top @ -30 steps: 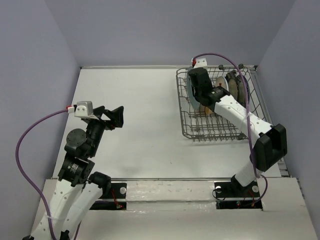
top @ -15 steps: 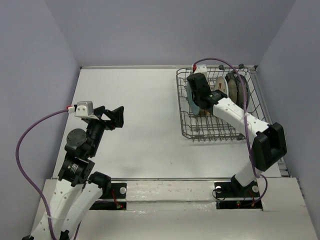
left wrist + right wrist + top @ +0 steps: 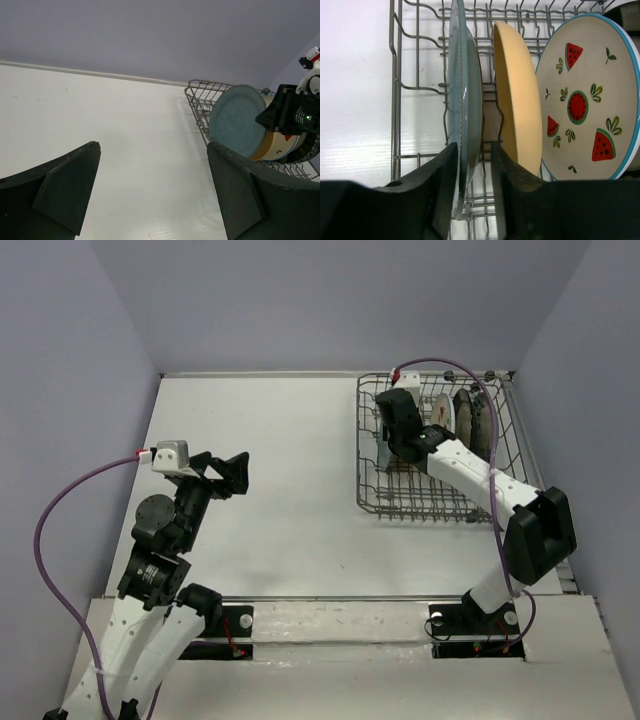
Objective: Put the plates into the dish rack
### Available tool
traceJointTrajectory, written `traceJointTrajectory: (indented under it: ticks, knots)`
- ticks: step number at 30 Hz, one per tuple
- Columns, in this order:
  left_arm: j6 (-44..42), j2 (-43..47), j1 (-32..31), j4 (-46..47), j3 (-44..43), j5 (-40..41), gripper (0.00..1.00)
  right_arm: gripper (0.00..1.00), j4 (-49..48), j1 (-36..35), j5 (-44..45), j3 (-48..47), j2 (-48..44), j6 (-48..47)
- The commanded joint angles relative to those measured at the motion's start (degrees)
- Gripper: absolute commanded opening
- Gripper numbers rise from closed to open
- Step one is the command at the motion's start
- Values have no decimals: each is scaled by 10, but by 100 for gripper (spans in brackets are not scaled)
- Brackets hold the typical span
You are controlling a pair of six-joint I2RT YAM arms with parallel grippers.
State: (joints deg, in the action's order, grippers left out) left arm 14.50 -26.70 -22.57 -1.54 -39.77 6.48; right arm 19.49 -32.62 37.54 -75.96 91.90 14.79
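Note:
The dish rack stands at the back right of the table. In the right wrist view a teal-blue plate stands on edge in its leftmost slot, then a yellow plate and a white plate with red fruit marks. My right gripper straddles the teal plate's rim, open: the left finger lies against the plate and a gap shows at the right finger. From above, my right gripper is over the rack, with a dark-rimmed plate to its right. My left gripper hangs open and empty over the left of the table.
The rack's wire wall runs close beside my right gripper's left finger. In the left wrist view the rack and the teal plate lie far to the right. A purple cable loops beside the left arm.
My right gripper has gone down into the rack with the teal plate and its jaws have parted from it. The rack shifted slightly. The left arm has not moved.

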Motion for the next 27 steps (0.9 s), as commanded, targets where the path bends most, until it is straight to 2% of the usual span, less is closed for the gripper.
traceJointTrajectory:
  ticks: [1,9,12,16,27]
  knots:
    - [-1,-7,-4,29,2,1,99,43,-38,-1,15,4,-33,16]
    - [-1,-13,-3,29,2,2,99,56,-39,-1,18,3,-50,6]
    - [-1,-13,-3,28,2,3,99,65,-40,-1,15,2,-59,2]
    - [0,-14,-3,28,2,3,99,72,-40,-1,0,2,-76,1]
    - [-1,-15,-1,28,2,5,99,82,-69,-1,-56,26,-146,1]
